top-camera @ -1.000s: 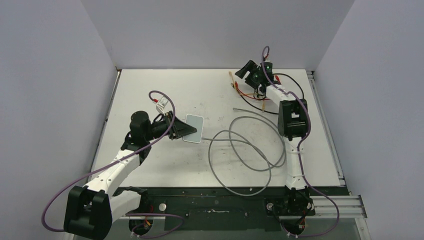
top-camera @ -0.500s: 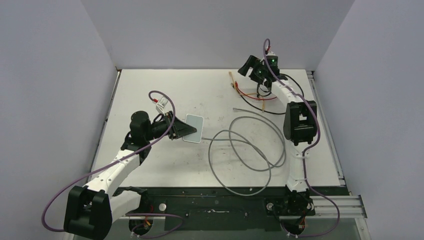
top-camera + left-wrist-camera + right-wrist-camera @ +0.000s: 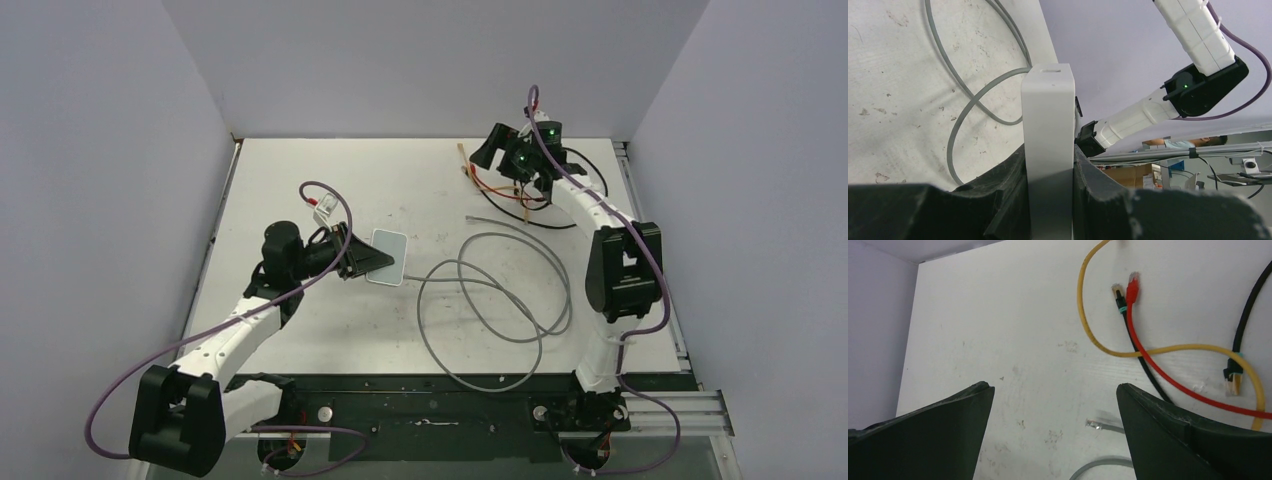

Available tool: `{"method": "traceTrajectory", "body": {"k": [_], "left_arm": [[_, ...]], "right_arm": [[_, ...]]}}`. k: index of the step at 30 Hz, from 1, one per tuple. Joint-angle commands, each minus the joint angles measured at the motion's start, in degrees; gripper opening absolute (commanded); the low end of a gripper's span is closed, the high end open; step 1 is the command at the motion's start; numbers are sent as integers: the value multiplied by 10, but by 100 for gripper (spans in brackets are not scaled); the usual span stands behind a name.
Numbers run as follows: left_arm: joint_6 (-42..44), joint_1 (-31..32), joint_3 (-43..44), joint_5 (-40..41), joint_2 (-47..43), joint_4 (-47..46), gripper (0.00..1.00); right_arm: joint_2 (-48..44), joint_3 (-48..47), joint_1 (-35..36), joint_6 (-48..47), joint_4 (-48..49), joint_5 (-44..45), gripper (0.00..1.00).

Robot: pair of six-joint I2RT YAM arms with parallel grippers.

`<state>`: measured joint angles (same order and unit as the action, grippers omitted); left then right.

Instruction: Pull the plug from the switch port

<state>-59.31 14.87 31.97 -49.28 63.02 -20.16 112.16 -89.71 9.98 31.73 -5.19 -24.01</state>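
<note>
The switch, a flat pale box (image 3: 390,250), is held flat in my left gripper (image 3: 365,258), which is shut on its near end. In the left wrist view the box (image 3: 1047,115) fills the gap between the black fingers (image 3: 998,200), with a small slot on its top edge. A grey cable (image 3: 500,300) loops across the table and reaches the box's near right corner. The plug and the switch port there are hidden. My right gripper (image 3: 490,152) hangs open at the back right, empty (image 3: 1053,387).
The grey cable's free end (image 3: 473,217) lies loose, and the right wrist view shows that free end (image 3: 1094,423) too. Yellow (image 3: 1088,325), red (image 3: 1148,360) and black (image 3: 1248,315) patch cables lie tangled under the right gripper. The walls stand close on three sides.
My right gripper opened wider, and its elbow swung toward the near right while the wrist stayed at the back. The left arm and the box stayed put.
</note>
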Motion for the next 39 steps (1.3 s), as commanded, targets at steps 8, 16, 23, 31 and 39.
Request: {"method": "traceTrajectory", "body": {"k": [8, 16, 23, 31, 39], "left_arm": [[2, -5, 14, -14, 21, -51, 0], [-25, -10, 1, -19, 37, -104, 0], [-28, -15, 7, -25, 41, -110, 0], [-28, -32, 30, -44, 38, -108, 0], [-59, -33, 38, -45, 34, -136, 0]], "right_arm": [[-170, 160, 45, -2, 7, -64, 99], [-230, 224, 63, 2, -30, -141, 99], [-280, 277, 66, 30, -9, -218, 99], [-298, 312, 77, 89, 107, -306, 99], [-287, 311, 127, 125, 166, -332, 97]]}}
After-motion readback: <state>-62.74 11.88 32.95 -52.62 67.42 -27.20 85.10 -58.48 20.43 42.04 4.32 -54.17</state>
